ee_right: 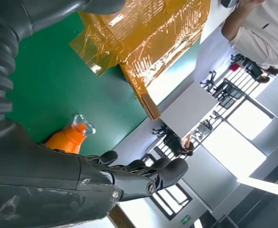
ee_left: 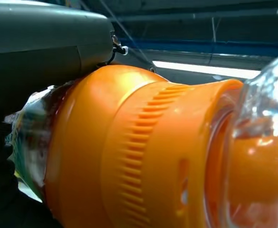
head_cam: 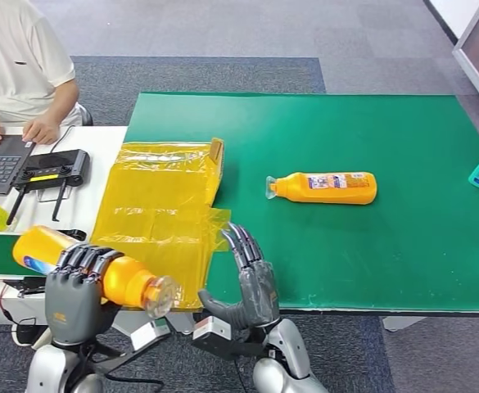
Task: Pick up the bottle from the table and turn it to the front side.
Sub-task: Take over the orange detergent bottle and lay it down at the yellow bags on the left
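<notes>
Already the left hand [head_cam: 76, 286] holds one bottle [head_cam: 116, 277] level, presumably for turning; the right hand [head_cam: 252, 278] waits empty, fingers spread, near the worktop [head_cam: 348, 270].

No writing can be read anywhere. The orange bottle [head_cam: 324, 187] lying on the green worktop [head_cam: 372, 246] carries a blue and white label, but its print is too small to make out. The bottle held in the left hand [head_cam: 73, 295] shows a patch of blue label near its base, also unreadable.
</notes>
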Available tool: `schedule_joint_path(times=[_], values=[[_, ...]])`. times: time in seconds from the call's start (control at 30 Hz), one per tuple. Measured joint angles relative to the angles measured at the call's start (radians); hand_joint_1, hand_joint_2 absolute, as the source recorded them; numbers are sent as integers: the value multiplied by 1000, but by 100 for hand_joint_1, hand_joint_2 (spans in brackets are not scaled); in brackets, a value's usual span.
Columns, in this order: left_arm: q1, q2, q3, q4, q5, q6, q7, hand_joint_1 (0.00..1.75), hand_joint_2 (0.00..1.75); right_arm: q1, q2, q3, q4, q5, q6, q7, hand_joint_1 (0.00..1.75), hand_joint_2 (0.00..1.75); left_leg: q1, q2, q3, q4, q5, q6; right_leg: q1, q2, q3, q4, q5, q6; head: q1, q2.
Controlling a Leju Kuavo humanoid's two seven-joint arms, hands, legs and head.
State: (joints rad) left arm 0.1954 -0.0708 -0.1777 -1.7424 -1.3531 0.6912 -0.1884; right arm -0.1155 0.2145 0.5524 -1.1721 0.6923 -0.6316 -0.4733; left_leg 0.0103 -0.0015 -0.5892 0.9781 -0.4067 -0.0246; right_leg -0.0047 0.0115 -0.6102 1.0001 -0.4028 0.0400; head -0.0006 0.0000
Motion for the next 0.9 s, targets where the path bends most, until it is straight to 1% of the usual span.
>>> schedule_joint_path(times=[0.07, 0.17, 0.23, 0.3, 0.37, 0.5, 0.63, 0.73, 0.9], values=[[-28, -1, 62, 58, -51, 0, 23, 175, 175, 2, -1, -4, 2, -15, 7, -12, 0, 175, 0, 0, 0, 0, 0, 0, 0, 0, 0, 0, 0, 0, 0, 0], [-85, 8, 127, 163, -100, 0, 58, 175, 175, 6, -4, -9, 2, -30, 20, -26, 0, 175, 0, 0, 0, 0, 0, 0, 0, 0, 0, 0, 0, 0, 0, 0], [-136, 24, 146, 252, -103, -1, 68, 175, 175, 12, -8, -13, 2, -38, 32, -34, 0, 175, 0, 0, 0, 0, 1, 0, 0, 0, 0, 0, 0, 0, 0, 0], [-194, 47, 149, 353, -86, -10, 66, 175, 175, 17, -11, -15, 2, -47, 44, -44, 0, 175, 0, 0, 0, 0, 2, 0, 0, 0, 0, 0, 1, -1, 0, 0], [-255, 69, 141, 450, -55, -46, 55, 175, 175, 20, -14, -16, 2, -54, 60, -54, 0, 175, 0, 0, 0, 0, 2, 0, 0, 0, 0, 0, 2, -1, 0, 0], [-376, 104, 92, 607, -17, -158, 42, 175, 175, 23, -17, -16, 2, -59, 94, -68, 0, 175, 0, 0, -1, 0, 3, -1, 0, 0, -1, 1, 2, -2, 0, 0], [-478, 111, 38, 697, -18, -237, 45, 175, 175, 23, -17, -16, 2, -59, 112, -72, 0, 175, 0, 0, 0, 0, 3, 0, 0, -1, 0, 1, 3, -1, 0, 0], [-555, 103, -26, 745, -23, -307, 60, 175, 175, 22, -17, -15, 2, -58, 127, -72, 0, 175, 0, -1, -1, 0, 4, 0, 0, -1, 0, 0, 3, -1, 0, 0], [-668, 58, -153, 787, -6, -399, 77, 175, 175, 19, -16, -13, 2, -57, 140, -73, 0, 175, 0, -1, -3, 0, 5, 0, -1, -1, -1, 0, 5, 0, 0, 0]])
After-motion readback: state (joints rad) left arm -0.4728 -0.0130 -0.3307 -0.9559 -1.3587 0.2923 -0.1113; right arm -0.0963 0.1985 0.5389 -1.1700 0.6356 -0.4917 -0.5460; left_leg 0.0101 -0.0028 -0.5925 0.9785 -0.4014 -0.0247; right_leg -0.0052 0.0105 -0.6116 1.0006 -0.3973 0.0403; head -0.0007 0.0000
